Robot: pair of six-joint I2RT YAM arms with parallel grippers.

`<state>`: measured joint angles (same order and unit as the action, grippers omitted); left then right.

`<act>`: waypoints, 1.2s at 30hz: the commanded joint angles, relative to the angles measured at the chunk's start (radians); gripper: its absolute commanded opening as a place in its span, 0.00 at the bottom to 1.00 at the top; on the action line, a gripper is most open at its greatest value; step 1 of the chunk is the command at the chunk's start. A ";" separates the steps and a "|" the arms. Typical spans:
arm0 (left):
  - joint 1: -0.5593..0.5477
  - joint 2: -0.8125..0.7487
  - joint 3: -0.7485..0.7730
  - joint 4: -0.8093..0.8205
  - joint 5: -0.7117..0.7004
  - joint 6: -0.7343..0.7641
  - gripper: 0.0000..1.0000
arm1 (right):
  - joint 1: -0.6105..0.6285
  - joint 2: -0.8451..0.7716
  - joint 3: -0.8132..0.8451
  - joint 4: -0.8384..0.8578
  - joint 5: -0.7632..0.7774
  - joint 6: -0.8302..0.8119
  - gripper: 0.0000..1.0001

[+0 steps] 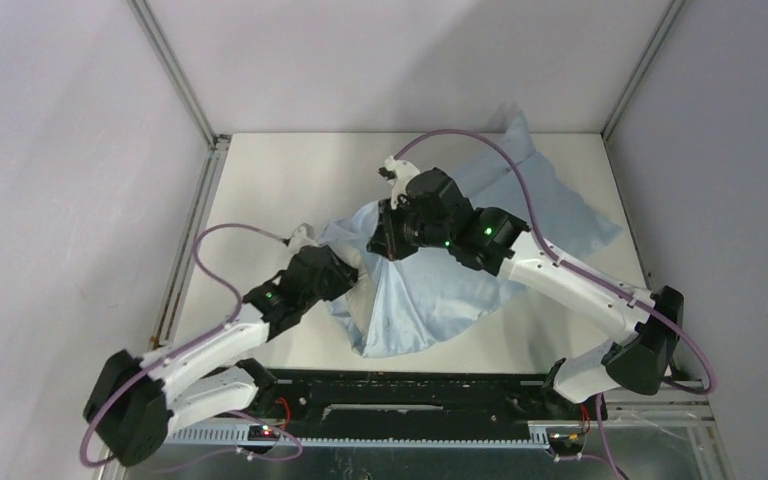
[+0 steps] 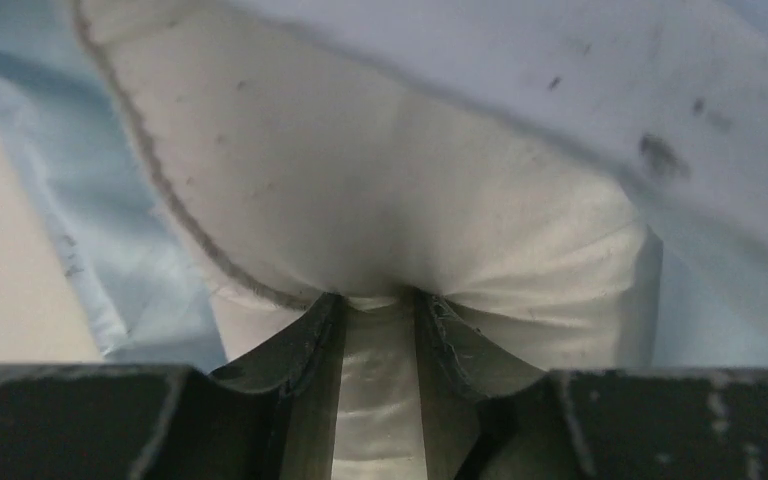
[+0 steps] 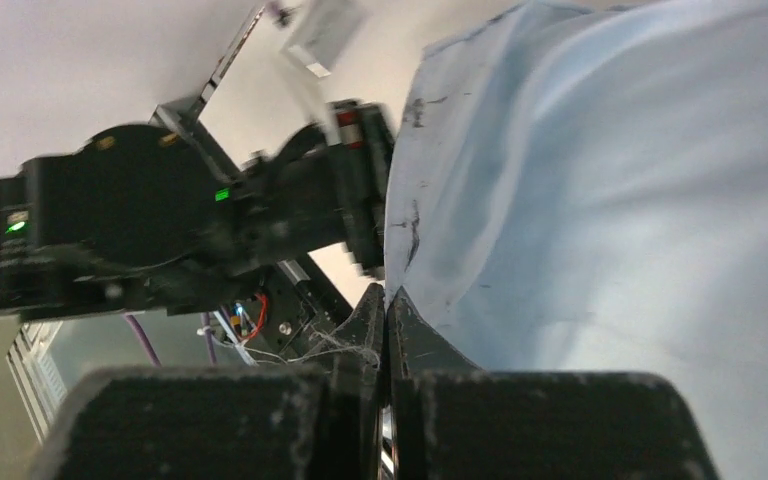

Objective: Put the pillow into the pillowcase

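pillow [image 2: 360, 200] partly in pillowcase [image 1: 560, 215], ctr-right on table [image 1: 260, 180]

Black-and-white arms [image 1: 570, 285], purple cables [image 1: 460, 133], green lights [image 1: 487, 231], dark scuffed jaws

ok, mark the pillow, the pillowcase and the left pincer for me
pillow [image 2: 360, 190], left wrist view, middle of its bulging white face.
pillowcase [image 1: 570, 215], top external view, flat blue part on its far right side.
left pincer [image 2: 375, 305], left wrist view, midway between its fingertips, pinching the pillow.
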<state>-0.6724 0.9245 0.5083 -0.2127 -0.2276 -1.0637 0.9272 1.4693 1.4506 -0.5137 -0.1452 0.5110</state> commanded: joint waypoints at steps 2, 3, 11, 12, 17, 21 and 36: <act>-0.021 0.160 0.157 0.243 0.091 0.049 0.35 | 0.047 -0.025 0.044 -0.031 0.057 -0.047 0.00; -0.021 0.156 0.167 0.209 0.083 0.059 0.37 | 0.047 -0.024 0.032 -0.037 0.056 -0.049 0.00; 0.032 -0.156 0.052 -0.142 -0.067 0.072 0.45 | 0.090 0.028 0.018 -0.010 0.027 -0.069 0.00; 0.049 -0.200 0.032 -0.175 -0.083 0.079 0.46 | 0.099 0.049 0.032 -0.007 0.028 -0.069 0.00; 0.167 -0.334 -0.031 -0.269 -0.062 0.115 0.46 | 0.141 0.183 0.097 0.003 0.048 -0.068 0.00; 0.237 -0.362 -0.018 -0.297 -0.035 0.155 0.46 | 0.150 0.295 0.047 0.047 0.039 -0.050 0.00; 0.337 -0.297 -0.039 -0.219 0.072 0.182 0.48 | 0.265 0.340 0.302 -0.167 0.320 -0.148 0.00</act>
<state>-0.3614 0.6342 0.4957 -0.4873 -0.1967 -0.8978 1.1358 1.8572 1.6497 -0.6209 0.0536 0.4118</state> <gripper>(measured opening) 0.471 0.007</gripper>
